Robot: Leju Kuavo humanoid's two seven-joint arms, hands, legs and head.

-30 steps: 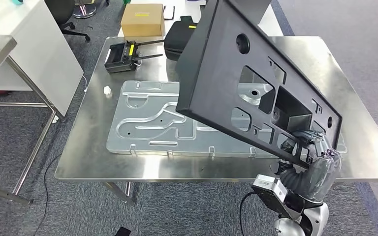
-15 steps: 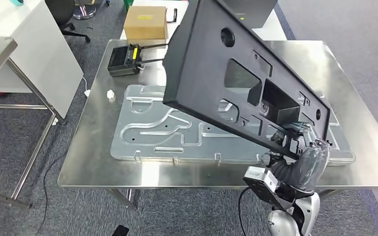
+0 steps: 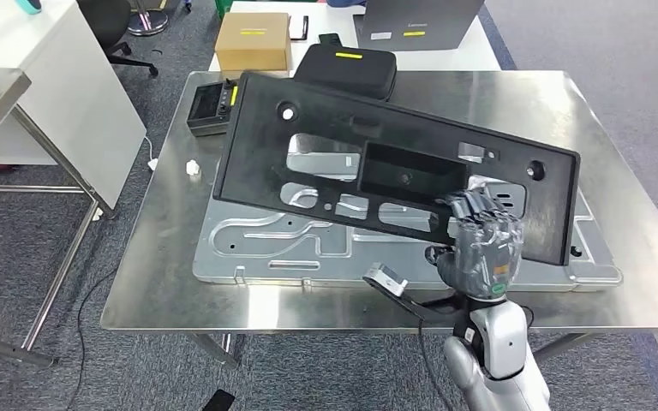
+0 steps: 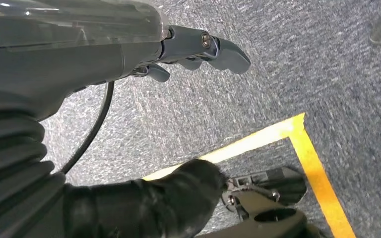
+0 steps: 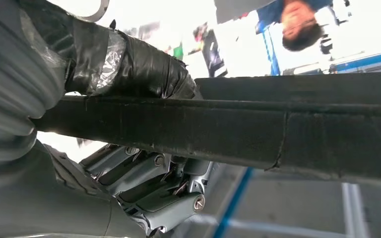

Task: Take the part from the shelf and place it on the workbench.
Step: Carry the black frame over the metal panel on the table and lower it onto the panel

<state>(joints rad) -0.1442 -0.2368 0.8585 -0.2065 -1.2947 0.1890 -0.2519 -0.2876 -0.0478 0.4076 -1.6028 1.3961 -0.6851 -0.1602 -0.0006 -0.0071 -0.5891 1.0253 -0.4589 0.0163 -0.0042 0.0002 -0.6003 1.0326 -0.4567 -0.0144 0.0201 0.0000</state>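
Observation:
The part is a long black plastic panel with cut-outs and round holes, held low and nearly flat over the steel workbench. My right hand grips its near long edge toward the right end. In the right wrist view the panel's black edge runs across, with the thumb over it and the fingers under it. My left hand hangs over grey carpet with its fingers apart and nothing in it.
A stamped silver metal sheet lies on the workbench beneath the panel. At the back stand a black case, a cardboard box and a black device. A white cabinet and a steel frame stand to the left. Yellow floor tape runs below.
The panel has swung down from a steep tilt to nearly flat over the workbench. My right hand has turned with it, still gripping the near edge.

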